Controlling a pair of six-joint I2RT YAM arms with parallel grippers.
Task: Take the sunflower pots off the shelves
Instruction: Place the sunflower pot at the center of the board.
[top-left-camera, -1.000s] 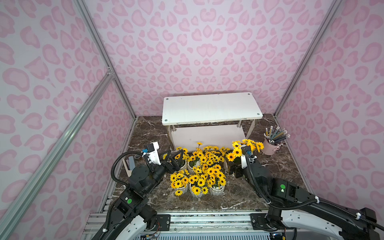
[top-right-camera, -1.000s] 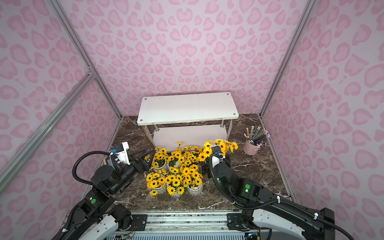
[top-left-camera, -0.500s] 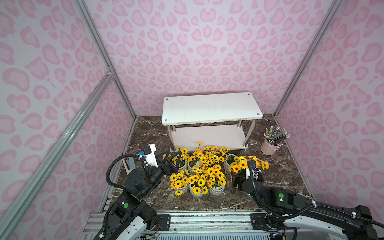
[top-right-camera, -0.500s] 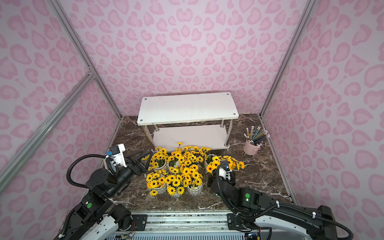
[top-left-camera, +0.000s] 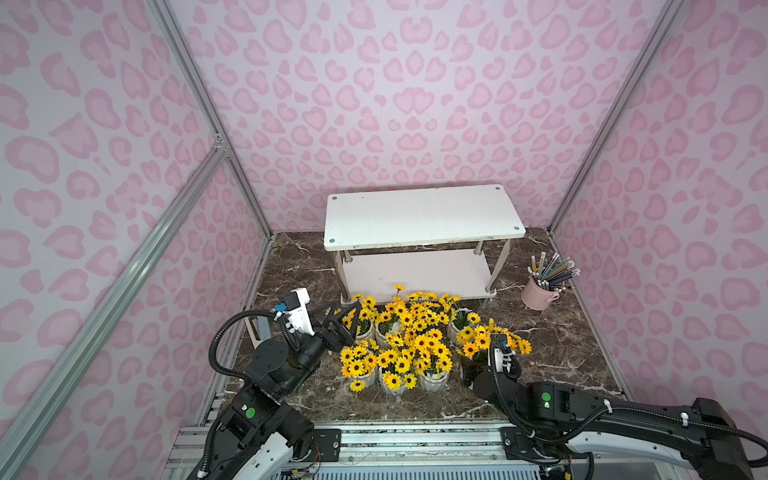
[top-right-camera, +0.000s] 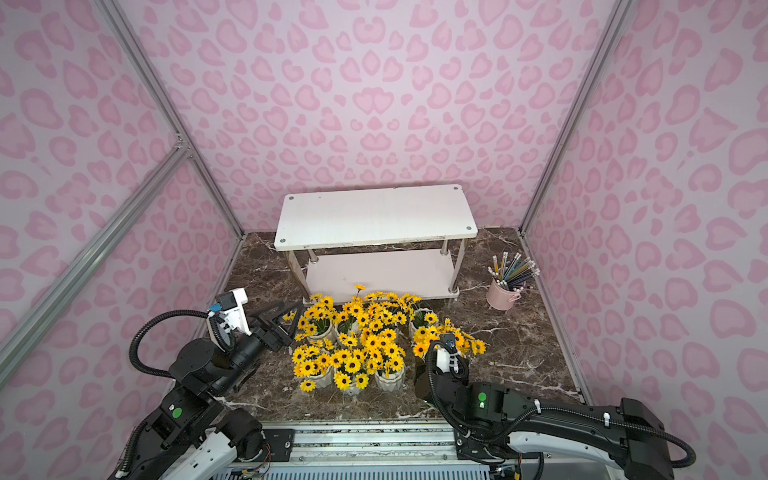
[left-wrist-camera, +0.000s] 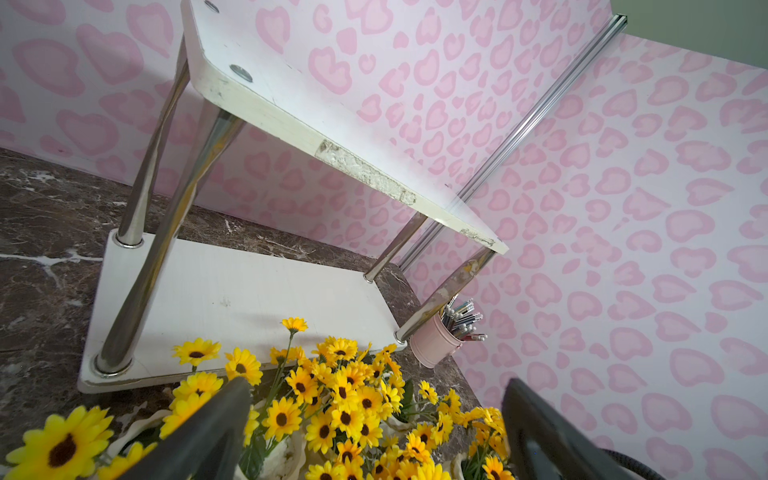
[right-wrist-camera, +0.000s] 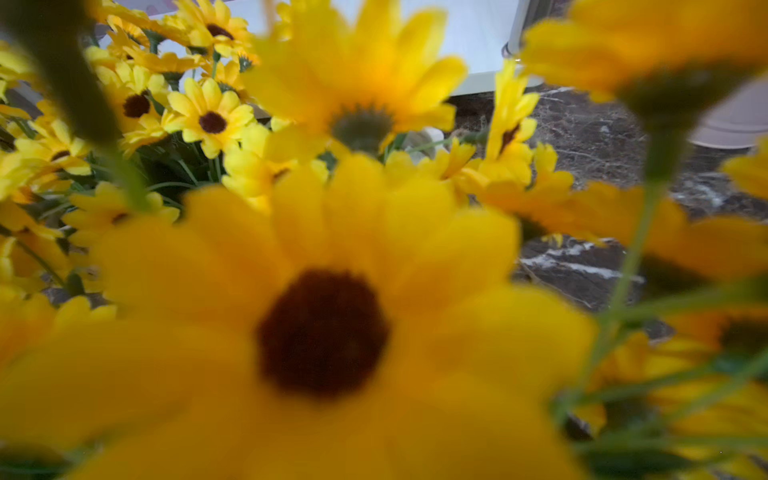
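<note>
1. right gripper (top-left-camera: 497, 349): low over the marble tabletop (top-left-camera: 557, 361), its fingers buried beneath a yellow bunch. The jaws are set wide, but whether they clamp the pot or merely flank it cannot be told. The wrist view shows mostly blurred blooms against the lens.
2. nearest sunflower pot (top-left-camera: 482, 341): at 12 o'clock of the right gripper, touching it or all but. Its white body is hidden, its stems are upright and its long axis is vertical. It stands at the 3 o'clock end of the group.
3. other sunflower pots (top-left-camera: 399, 349): a packed cluster on the tabletop, at 9 o'clock of the right gripper. The count is unclear under the flowers.
4. left gripper (left-wrist-camera: 370, 392): wide open and empty, at the cluster's 9 o'clock edge, farther from the nearest sunflower pot.
5. shelves (top-left-camera: 419, 216): at 12 o'clock behind the cluster, both tiers bare.
6. judgement: the move belongs to the right arm, which should let go and then retreat toward 6 o'clock, clear of the stems.
</note>
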